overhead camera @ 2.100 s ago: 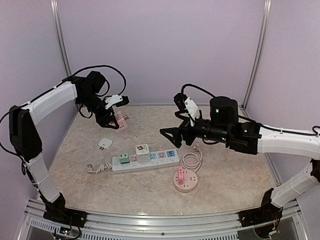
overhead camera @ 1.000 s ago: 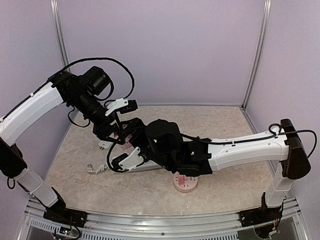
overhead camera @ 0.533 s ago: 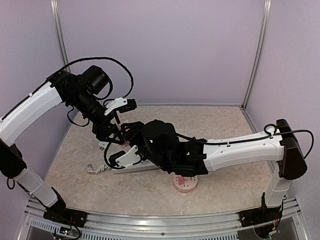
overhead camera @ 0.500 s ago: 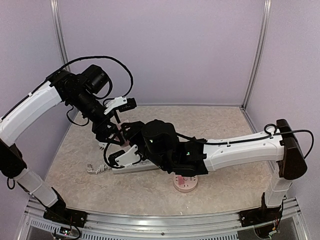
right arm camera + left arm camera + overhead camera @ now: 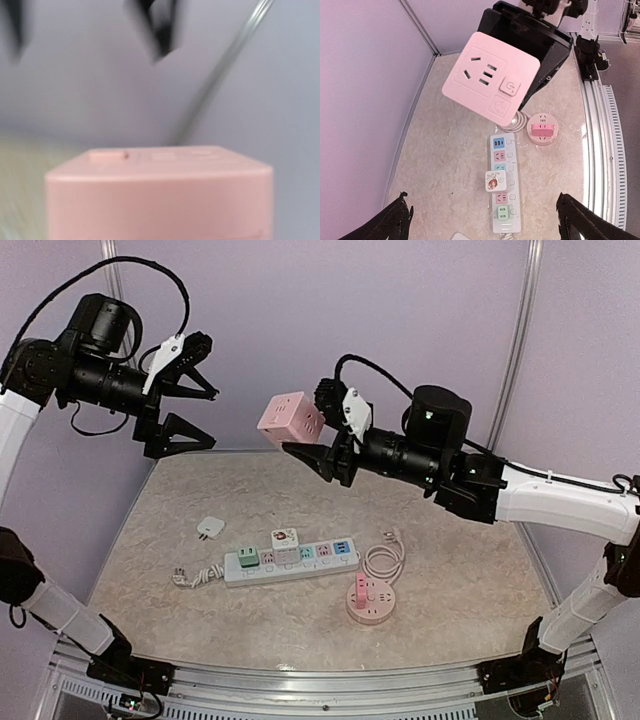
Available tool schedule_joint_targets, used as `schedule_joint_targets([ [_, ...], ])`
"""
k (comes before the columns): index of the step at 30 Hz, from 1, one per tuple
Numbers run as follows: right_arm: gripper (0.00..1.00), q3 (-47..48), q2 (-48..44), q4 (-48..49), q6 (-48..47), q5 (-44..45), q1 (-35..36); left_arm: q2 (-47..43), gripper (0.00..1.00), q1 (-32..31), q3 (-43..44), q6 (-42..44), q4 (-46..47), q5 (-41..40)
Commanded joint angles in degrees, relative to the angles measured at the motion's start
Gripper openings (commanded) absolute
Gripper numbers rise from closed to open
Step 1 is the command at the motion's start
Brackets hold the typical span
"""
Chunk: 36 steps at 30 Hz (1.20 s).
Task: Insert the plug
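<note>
A pink cube plug with socket holes and a button on one face hangs high above the table, and my right gripper is shut on it. In the left wrist view the cube shows its socket face, with the right gripper's black body behind it. In the right wrist view the cube fills the lower half, blurred. My left gripper is raised at the left, open and empty, apart from the cube. The white power strip lies on the table below.
On the strip sit a green plug and a white cartoon cube. A small white plug lies to its left. A round pink socket with a coiled cord is on the right.
Both arms have risen from low over the strip. The left gripper has opened and let go of the pink cube, which the right gripper now carries up high.
</note>
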Motion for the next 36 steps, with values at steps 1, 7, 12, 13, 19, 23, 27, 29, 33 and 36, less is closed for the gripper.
schedule_joint_targets([
  [1,0.00,-1.5,-1.5,18.1,26.3,-22.6,-0.5,0.5,0.99,-5.0,5.9,1.6,-7.2,2.1],
  [7,0.00,-0.3,-1.1,25.4,33.7,-27.5,-0.5,2.3,0.99,-11.1,10.5,-3.4,-0.3,2.8],
  [12,0.00,-0.3,-1.4,25.5,34.3,-27.3,-0.5,2.9,0.99,-13.7,10.8,-9.8,3.7,3.6],
  [13,0.00,-0.4,-1.4,25.5,34.3,-27.2,-0.5,3.0,0.99,-14.7,10.4,-11.0,4.3,2.9],
  [19,0.00,-1.3,-1.1,27.3,34.9,-26.5,-0.5,4.5,0.99,-20.8,12.6,-15.4,8.0,-2.4],
  [23,0.00,-1.1,-1.0,27.4,35.6,-26.7,-0.4,5.5,0.96,-22.6,13.9,-16.1,8.6,-6.1],
  [27,0.00,-1.4,-1.3,26.7,35.2,-25.7,-0.4,5.9,0.79,-23.5,13.9,-17.0,9.6,-9.1],
  [29,0.00,-1.5,-1.2,26.8,35.2,-25.7,-0.4,6.1,0.68,-23.6,14.0,-17.5,9.9,-9.0],
  [33,0.00,-1.4,-0.9,26.8,35.2,-25.7,-0.3,6.6,0.55,-23.9,14.0,-17.5,9.6,-8.4],
  [36,0.00,-1.2,-0.6,26.0,34.8,-25.0,-0.3,6.7,0.48,-24.0,14.0,-17.5,9.6,-7.8],
])
